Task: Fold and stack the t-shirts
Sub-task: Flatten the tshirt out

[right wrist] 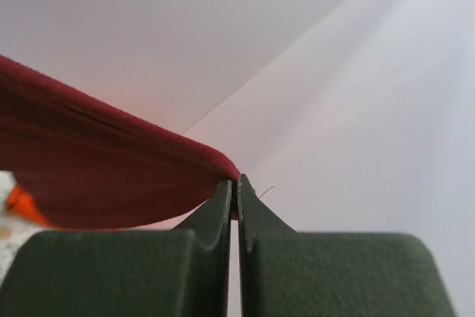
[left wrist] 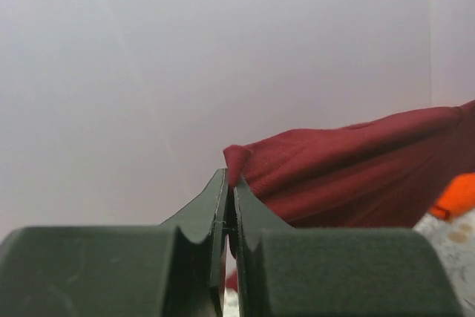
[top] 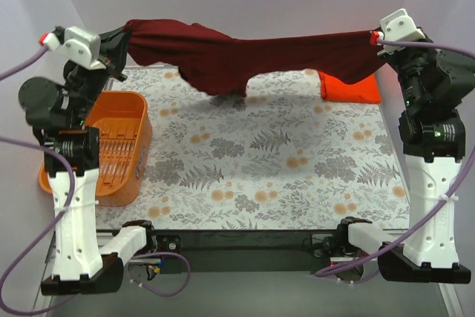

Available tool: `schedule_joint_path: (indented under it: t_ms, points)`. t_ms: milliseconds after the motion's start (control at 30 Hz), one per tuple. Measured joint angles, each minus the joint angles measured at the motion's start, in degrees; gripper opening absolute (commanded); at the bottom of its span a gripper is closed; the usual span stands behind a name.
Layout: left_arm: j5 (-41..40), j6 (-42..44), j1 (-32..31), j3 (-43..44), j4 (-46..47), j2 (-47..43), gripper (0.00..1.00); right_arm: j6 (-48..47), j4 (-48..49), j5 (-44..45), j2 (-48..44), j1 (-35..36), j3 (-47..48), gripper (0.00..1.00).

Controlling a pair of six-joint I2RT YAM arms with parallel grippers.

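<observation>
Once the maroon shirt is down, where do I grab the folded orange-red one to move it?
Probably its near right corner, coming in low from the near side with the right claw. The folded orange-red shirt lies flat at the table's far right, and the hanging maroon shirt screens its far edge.

The maroon t-shirt [top: 223, 64] hangs stretched aloft (sagging centre-left); the orange-red t-shirt [top: 356, 88] lies folded far right.

The right gripper [right wrist: 236, 192] has its jaws pinched tight on a corner of the maroon t-shirt [right wrist: 96, 172], which stretches away to its left. Below that cloth peeks a sliver of orange t-shirt [right wrist: 21, 204].
</observation>
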Motion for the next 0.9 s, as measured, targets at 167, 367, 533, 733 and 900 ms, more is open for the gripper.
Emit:
schedule_joint_path:
  t_ms: [167, 367, 533, 733, 900]
  points:
    - [-0.24, -0.02, 0.0, 2.84, 1.18, -3.78, 0.0, -2.14, 3.67, 0.7, -2.19, 0.0, 2.43, 0.01]
    - [-4.44, -0.83, 0.0, 6.75, 0.94, -1.7, 0.0, -3.76, 5.95, 0.35, -2.01, 0.0, 4.63, 0.01]
    - [-5.18, -0.83, 0.02, 5.99, 1.01, 2.21, 0.0, -4.37, 7.8, -1.05, 0.31, 0.0, 4.0, 0.01]
    - [-2.34, -2.62, 0.0, 4.42, 4.52, 13.31, 0.0, -5.25, 11.91, -2.1, 9.09, 0.0, 1.62, 0.01]
    - [-2.49, -5.9, -0.13, 21.27, 8.63, 37.57, 0.0, -3.74, 12.85, -0.31, 29.77, 0.07, 15.02, 0.01]
